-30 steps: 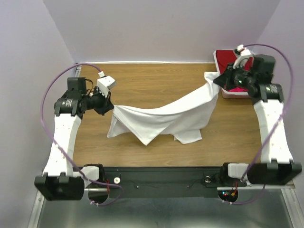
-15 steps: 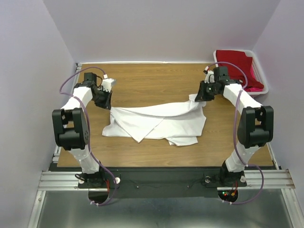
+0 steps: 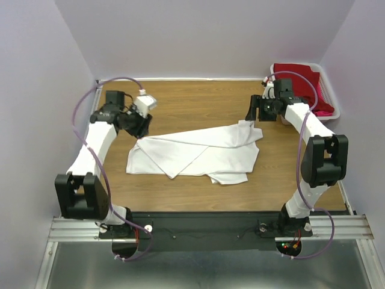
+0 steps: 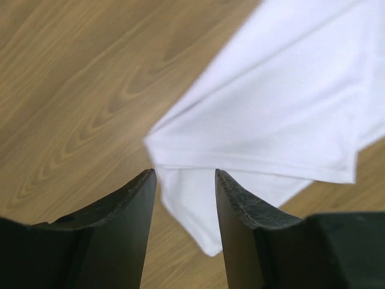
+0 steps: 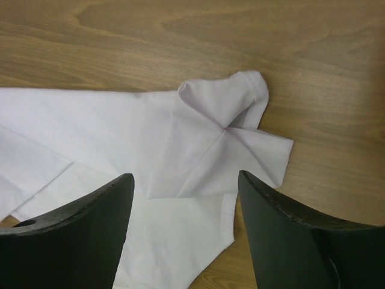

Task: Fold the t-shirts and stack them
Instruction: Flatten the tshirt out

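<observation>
Wooden bench (image 3: 192, 99) carries the white t-shirt (image 3: 198, 153), lying rumpled and part-folded mid-surface, evidently laid down for folding. Left pincer (image 4: 183, 174) and right pincer (image 5: 186, 177) hover over its end corners — both released, holding nothing. A second ago both clenched it, stretched aloft between them. Red t-shirt (image 3: 301, 78) waits far right.

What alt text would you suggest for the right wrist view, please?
A plain white cotton t-shirt lies rumpled on the brown wooden table, one sleeve folded over at its edge. The black two-finger right gripper hangs above it, jaws open, holding nothing.
</observation>
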`<state>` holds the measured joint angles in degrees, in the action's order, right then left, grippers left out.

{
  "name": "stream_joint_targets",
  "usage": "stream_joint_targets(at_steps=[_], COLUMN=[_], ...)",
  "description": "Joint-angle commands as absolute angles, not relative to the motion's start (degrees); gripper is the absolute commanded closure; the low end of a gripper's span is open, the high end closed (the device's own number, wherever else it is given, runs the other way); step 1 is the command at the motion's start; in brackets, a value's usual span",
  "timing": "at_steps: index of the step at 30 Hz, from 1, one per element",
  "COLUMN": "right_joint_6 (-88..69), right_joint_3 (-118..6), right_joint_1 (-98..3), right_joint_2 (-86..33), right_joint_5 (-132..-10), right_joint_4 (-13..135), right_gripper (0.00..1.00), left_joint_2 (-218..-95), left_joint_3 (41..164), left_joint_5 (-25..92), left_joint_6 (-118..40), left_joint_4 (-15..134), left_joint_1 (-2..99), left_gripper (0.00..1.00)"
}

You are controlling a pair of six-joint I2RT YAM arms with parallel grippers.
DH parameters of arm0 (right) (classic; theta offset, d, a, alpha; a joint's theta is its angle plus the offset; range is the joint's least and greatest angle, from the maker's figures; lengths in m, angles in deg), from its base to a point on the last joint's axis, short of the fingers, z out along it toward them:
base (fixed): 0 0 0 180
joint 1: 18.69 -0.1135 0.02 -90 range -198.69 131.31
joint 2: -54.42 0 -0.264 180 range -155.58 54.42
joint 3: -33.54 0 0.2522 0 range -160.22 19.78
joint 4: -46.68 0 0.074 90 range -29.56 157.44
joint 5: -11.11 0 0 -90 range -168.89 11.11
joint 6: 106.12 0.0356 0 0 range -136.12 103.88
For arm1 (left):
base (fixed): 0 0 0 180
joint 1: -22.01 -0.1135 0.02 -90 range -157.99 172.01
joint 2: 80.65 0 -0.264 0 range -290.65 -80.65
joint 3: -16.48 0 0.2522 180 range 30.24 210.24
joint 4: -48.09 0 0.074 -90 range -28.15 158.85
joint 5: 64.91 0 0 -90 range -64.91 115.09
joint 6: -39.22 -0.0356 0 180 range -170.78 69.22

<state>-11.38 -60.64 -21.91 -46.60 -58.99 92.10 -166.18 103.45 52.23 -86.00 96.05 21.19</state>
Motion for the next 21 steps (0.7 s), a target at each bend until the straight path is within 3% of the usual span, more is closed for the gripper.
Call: stream_joint_targets(at_steps=[1,6,12,21], right_joint_6=[-14.3,-14.8,-15.0,-15.0], right_joint_3=[-66.2,-70.1,-68.4,-68.6], right_joint_1=[-21.3,-21.3,-21.3,-21.3], right_joint_2=[-48.7,-54.3,-54.6,-56.0], right_joint_5=[-59.9,-58.9,-59.9,-59.9], right_joint_4=[89.7,91.0,91.2,91.4], right_gripper=[0.28,0.39,0.4,0.4], left_joint_2=[-158.8,-157.0,-157.9,-163.1], left_joint_3=[94.4,87.4,82.5,81.9], left_joint_5=[53.1,51.8,45.1,39.4], left_joint_6=[-91.0,-86.9,-83.9,-80.0], left_joint_4=[99.7,98.1,95.2,91.6], left_joint_1=[31.0,41.8,53.5,59.8], left_gripper=[0.48,0.51,0.5,0.48])
